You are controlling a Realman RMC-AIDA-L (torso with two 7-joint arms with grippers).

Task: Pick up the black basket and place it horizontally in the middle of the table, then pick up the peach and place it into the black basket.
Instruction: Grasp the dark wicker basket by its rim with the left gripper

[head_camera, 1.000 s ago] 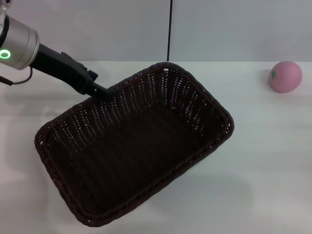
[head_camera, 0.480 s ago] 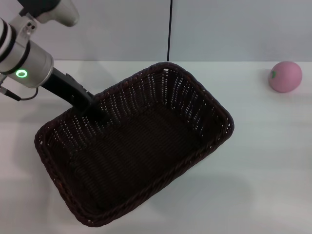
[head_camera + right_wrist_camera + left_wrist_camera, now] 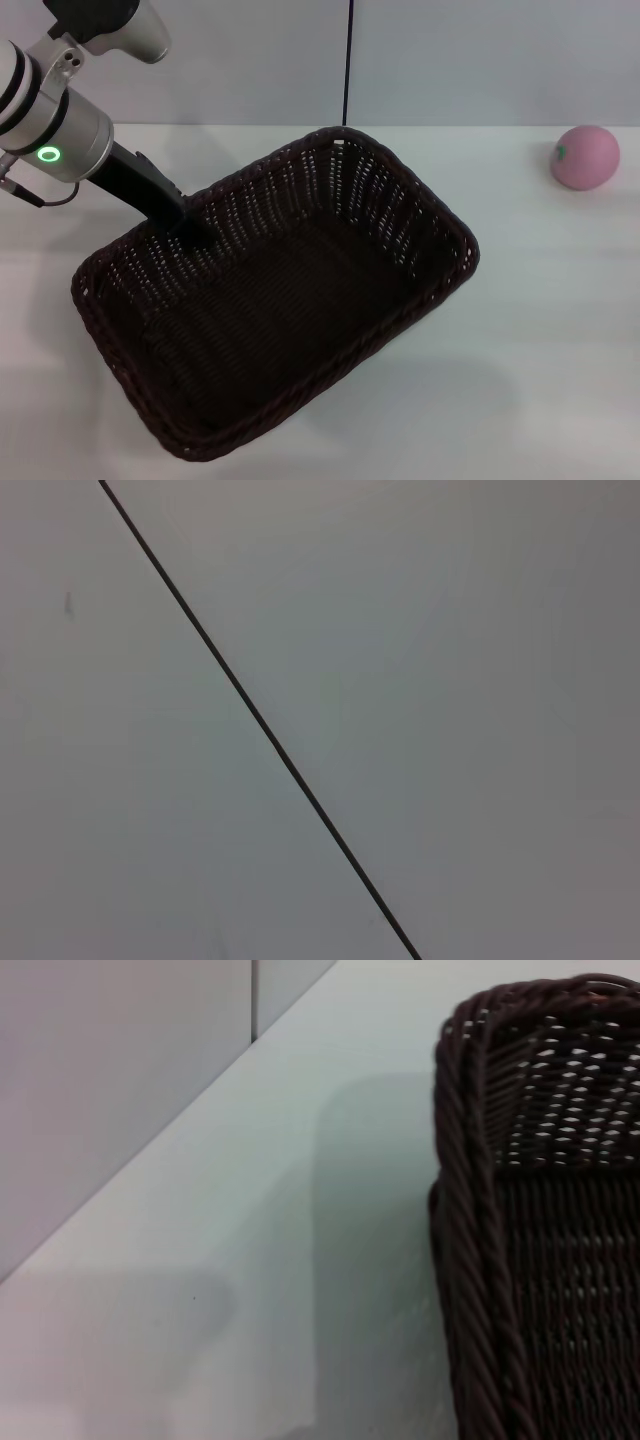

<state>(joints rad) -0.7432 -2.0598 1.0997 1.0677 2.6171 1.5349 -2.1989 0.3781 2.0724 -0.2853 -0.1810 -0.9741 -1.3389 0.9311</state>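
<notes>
We saw the black basket (image 3: 275, 300) lying on the white tabletop (image 3: 540, 330), turned at an angle, with one corner toward the back wall (image 3: 450, 60) and the opposite corner toward us. It was therefore not yet horizontal, and we judged that the first step of the task was not finished.

The left gripper (image 3: 190, 228) was at the back rim of the basket, on the basket's left part, reaching down from the silver arm (image 3: 60, 130) with the green light. Its tip met the braided rim, which we think is the proper place to hold such a basket, because the open-weave sides give nothing firm. We could not tell whether the gripper was spread or pinching the rim, since the dark tip merged with the dark weave. In the left wrist view only the corner of the basket, bare tabletop and the back wall appeared, not the gripper itself.

The peach (image 3: 586, 157) stood well apart from the basket, to the basket's right and near the back edge of the tabletop, untouched. It probably waited for the right arm. The right gripper was not visible in the head view; its wrist view showed only a grey wall with a dark seam (image 3: 260, 720).
</notes>
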